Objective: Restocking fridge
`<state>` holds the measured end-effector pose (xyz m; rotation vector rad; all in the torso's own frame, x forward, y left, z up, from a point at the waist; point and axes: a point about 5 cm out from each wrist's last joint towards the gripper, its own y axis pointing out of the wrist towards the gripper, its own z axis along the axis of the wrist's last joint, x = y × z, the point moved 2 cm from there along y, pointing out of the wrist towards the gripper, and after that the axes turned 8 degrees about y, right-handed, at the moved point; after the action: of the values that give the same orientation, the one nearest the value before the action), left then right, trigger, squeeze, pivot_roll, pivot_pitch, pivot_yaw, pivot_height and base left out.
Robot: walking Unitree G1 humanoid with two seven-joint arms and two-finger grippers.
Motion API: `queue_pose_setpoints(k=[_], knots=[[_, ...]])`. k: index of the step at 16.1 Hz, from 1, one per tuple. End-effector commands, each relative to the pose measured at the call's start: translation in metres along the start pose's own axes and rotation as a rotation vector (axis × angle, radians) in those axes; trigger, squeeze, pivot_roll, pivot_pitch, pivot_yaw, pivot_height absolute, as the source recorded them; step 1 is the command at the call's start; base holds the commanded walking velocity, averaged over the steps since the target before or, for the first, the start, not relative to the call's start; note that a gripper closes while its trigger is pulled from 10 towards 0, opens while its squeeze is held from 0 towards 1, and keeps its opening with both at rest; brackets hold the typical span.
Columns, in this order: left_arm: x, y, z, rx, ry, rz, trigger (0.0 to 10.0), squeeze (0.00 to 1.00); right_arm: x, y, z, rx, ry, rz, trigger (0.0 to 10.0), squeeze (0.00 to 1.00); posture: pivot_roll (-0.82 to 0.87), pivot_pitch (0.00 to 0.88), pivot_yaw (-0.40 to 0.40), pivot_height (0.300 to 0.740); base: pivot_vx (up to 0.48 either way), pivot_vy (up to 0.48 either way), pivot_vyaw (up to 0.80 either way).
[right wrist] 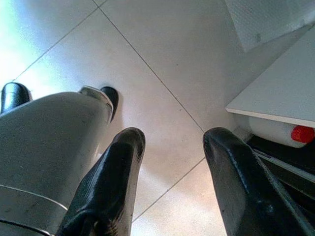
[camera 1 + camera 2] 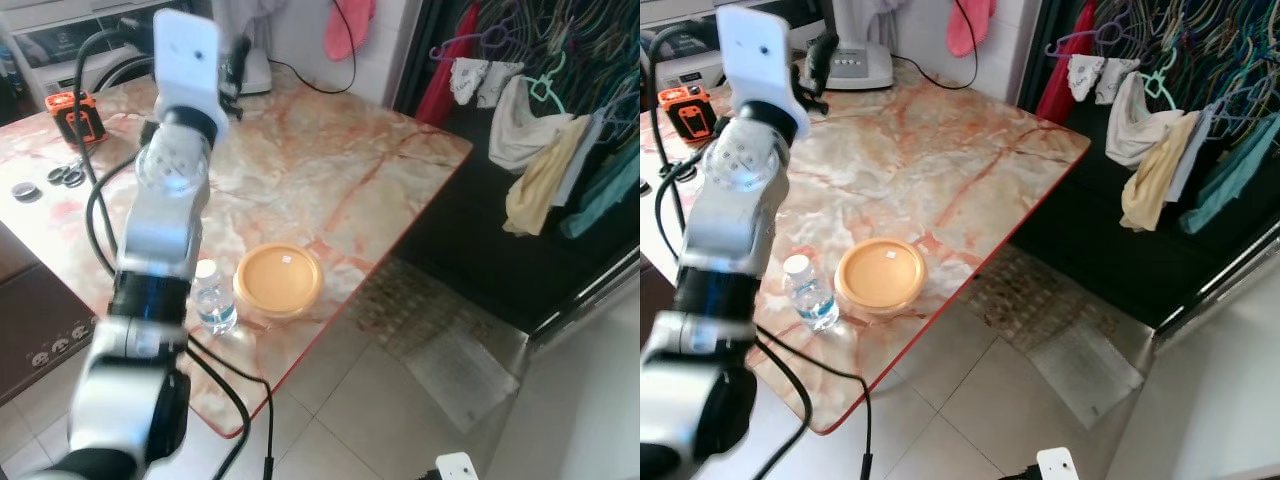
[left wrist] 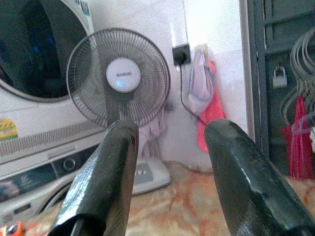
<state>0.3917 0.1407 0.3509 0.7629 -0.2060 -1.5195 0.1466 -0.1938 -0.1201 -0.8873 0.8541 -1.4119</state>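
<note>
Below my raised left arm, the marble worktop (image 2: pixel 330 160) is spreading out wide, pink-veined with a red edge, and it is carrying everything I can reach. Behind it a white washing machine (image 3: pixel 34 98) is standing against the wall, and a dark rack of hanging clothes (image 2: pixel 560 150) is filling the space off to my right. A white standing fan (image 3: pixel 118 78) is sitting at the far edge of the worktop, straight ahead of my left tool (image 3: pixel 170 147), with a pink cloth (image 3: pixel 209 118) hanging on the wall just beside it.

I am holding my left tool up high over the far part of the worktop, pointing toward the fan, its two black fingers (image 3: pixel 106 177) spread apart and gripping nothing. My right tool (image 1: pixel 172 162) is hanging down by my side over the tiled floor (image 1: pixel 162 64), its fingers likewise parted and empty, with my silver leg just beside it.

Well back from the left tool, near the front edge of the worktop and close to my elbow, a round orange container (image 2: pixel 278 280) is resting with its lid on. Touching or nearly touching it on my left, a small water bottle (image 2: pixel 212 298) with a white cap is standing upright. An orange and black device (image 2: pixel 75 115) is sitting at the far left of the worktop, near a few small dark round objects (image 2: pixel 65 175).
</note>
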Motion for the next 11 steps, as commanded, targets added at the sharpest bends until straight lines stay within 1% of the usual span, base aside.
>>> queue_pose_setpoints(k=[1, 2, 4, 5, 6, 7, 9, 10, 11], knots=[[-0.005, 0.011, 0.016, 0.123, 0.021, -0.009, 10.0, 0.00, 0.004, -0.001, -0.004, -0.016, 0.017, -0.017, 10.0, 0.00, 0.13, 0.050, -0.149, 0.740, 0.000, 0.000, 0.00], [-0.009, 0.015, 0.015, 0.140, 0.052, -0.002, 10.0, 0.00, 0.004, -0.001, -0.003, -0.016, 0.017, -0.017, 10.0, 0.00, 0.12, 0.049, -0.151, 0.740, 0.000, 0.000, 0.00], [-0.019, 0.017, 0.002, 0.084, 0.082, 0.034, 10.0, 0.00, 0.003, 0.000, -0.003, -0.015, 0.020, -0.017, 10.0, 0.00, 0.11, 0.047, -0.140, 0.740, 0.000, 0.000, 0.00], [-0.031, 0.016, -0.007, 0.032, 0.033, 0.078, 10.0, 0.00, 0.003, -0.001, -0.005, -0.012, 0.037, -0.024, 10.0, 0.00, 0.10, 0.045, -0.134, 0.740, 0.000, 0.000, 0.00], [-0.035, 0.010, -0.014, -0.020, 0.004, 0.075, 10.0, 0.00, 0.003, -0.001, -0.006, -0.015, 0.042, -0.028, 10.0, 0.00, 0.11, 0.049, -0.125, 0.740, 0.000, 0.000, 0.00], [-0.034, 0.000, -0.015, -0.039, -0.067, 0.050, 10.0, 0.00, 0.003, -0.001, -0.008, -0.019, 0.041, -0.030, 10.0, 0.00, 0.12, 0.056, -0.119, 0.740, 0.000, 0.000, 0.00], [-0.033, -0.009, -0.015, -0.065, -0.097, 0.044, 10.0, 0.00, 0.003, -0.001, -0.009, -0.024, 0.036, -0.029, 10.0, 0.00, 0.13, 0.061, -0.116, 0.740, 0.000, 0.000, 0.00], [-0.024, -0.022, -0.018, -0.170, -0.110, -0.006, 10.0, 0.00, 0.003, -0.001, -0.010, -0.027, 0.037, -0.030, 10.0, 0.00, 0.14, 0.069, -0.114, 0.740, 0.000, 0.000, 0.00], [-0.019, -0.030, -0.019, -0.232, -0.113, -0.030, 10.0, 0.00, 0.003, -0.001, -0.010, -0.029, 0.036, -0.030, 10.0, 0.00, 0.14, 0.069, -0.114, 0.740, 0.000, 0.000, 0.00]])
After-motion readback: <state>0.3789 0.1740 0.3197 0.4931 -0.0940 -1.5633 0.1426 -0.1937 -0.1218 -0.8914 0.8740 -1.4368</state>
